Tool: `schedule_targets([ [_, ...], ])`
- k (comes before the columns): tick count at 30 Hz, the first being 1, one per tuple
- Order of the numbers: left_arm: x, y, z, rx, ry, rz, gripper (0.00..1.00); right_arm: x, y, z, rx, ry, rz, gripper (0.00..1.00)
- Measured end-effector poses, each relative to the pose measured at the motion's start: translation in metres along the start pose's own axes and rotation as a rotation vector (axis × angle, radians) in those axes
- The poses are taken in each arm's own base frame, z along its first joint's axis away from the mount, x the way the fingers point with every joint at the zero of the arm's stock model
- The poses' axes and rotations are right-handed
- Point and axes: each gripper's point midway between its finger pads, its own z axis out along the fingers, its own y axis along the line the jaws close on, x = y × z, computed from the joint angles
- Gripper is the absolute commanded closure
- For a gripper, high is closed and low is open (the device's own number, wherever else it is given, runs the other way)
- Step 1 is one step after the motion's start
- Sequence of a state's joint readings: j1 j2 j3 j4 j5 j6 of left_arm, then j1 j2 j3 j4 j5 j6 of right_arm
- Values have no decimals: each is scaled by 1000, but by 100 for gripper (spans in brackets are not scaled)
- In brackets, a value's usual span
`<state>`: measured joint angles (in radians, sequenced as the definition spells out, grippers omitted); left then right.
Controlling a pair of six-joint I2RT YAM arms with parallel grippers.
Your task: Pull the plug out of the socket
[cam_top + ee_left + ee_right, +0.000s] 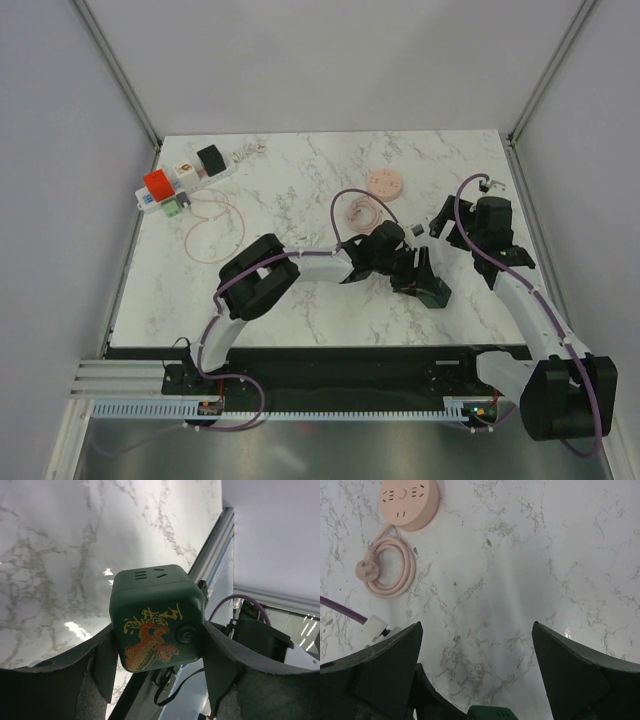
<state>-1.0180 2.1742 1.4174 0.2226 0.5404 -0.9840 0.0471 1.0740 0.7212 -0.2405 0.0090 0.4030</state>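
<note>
The socket, a long white power strip (228, 166), lies at the table's far left corner. A red cube plug (158, 184), a white one (184, 172) and a black one (211, 158) sit in it, with a small green piece (176, 207) beside it. My left gripper (425, 283) is far from the strip, at the right middle of the table. It is shut on a dark green cube adapter with a gold and red dragon (157, 617), which also shows in the top view (434, 294). My right gripper (446, 222) is open and empty over bare marble (477, 650), just behind the green cube (487, 713).
A round pink disc socket (385, 182) with its coiled pink cable (362, 213) lies mid-table; both show in the right wrist view, the disc (409, 502) above the cable (390, 567). A thin looped cord (212, 226) lies near the strip. Grey walls close in the table.
</note>
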Motion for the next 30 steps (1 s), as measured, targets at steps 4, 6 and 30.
schedule_targets([
  [4, 2, 14, 3, -60, 7, -30, 29, 0, 1, -6, -14, 3, -1, 2],
  [6, 0, 18, 2, -86, 1, -37, 22, 1, 2, -9, -24, 7, -2, 2],
  [30, -48, -9, -119, -279, -223, 155, 0, 8, 12, -23, -91, 32, -1, 2],
])
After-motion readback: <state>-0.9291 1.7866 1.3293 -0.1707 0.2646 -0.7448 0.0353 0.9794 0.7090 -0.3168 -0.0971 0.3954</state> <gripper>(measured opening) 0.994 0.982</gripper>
